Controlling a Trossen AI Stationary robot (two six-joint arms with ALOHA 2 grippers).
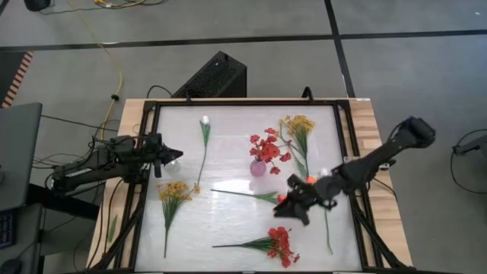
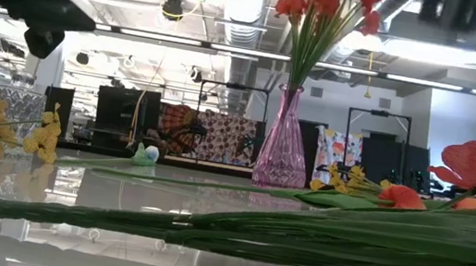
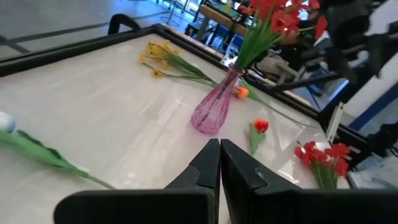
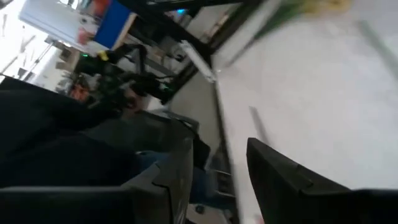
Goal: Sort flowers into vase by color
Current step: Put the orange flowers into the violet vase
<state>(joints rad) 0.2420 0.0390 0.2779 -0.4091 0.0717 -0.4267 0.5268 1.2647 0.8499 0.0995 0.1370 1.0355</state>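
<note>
While the left gripper (image 1: 169,158) waits at the table's left edge with its fingers (image 3: 208,165) pressed together on nothing, the right gripper (image 1: 293,207) moves high over the white table top (image 1: 228,164), right of centre. From the right wrist view, its two dark fingers (image 4: 273,171) stand apart with bare table showing between them; nothing seen clamped. Pink glass vase (image 1: 259,167) stands upright near table centre, holding a spray of red blossoms (image 1: 266,146). Beside it in the left wrist view, one orange tulip bud (image 3: 260,126) lies flat on the table, a second (image 3: 241,92) lies just past the vase. Yellow spray (image 1: 298,125) lies at the far right part of the table, stems running toward the near edge. Second yellow spray (image 1: 174,192) lies on the left side, near the left gripper, stem pointing to the near edge. White tulip bud (image 1: 205,120) lies at the far side left of centre, stem running toward the middle. Another red spray (image 1: 281,245) lies at the near edge, stems pointing left. A clear glass vase (image 2: 18,107) stands at the left in the low view, behind yellow blossoms. Black frame (image 1: 149,114) borders the table.
</note>
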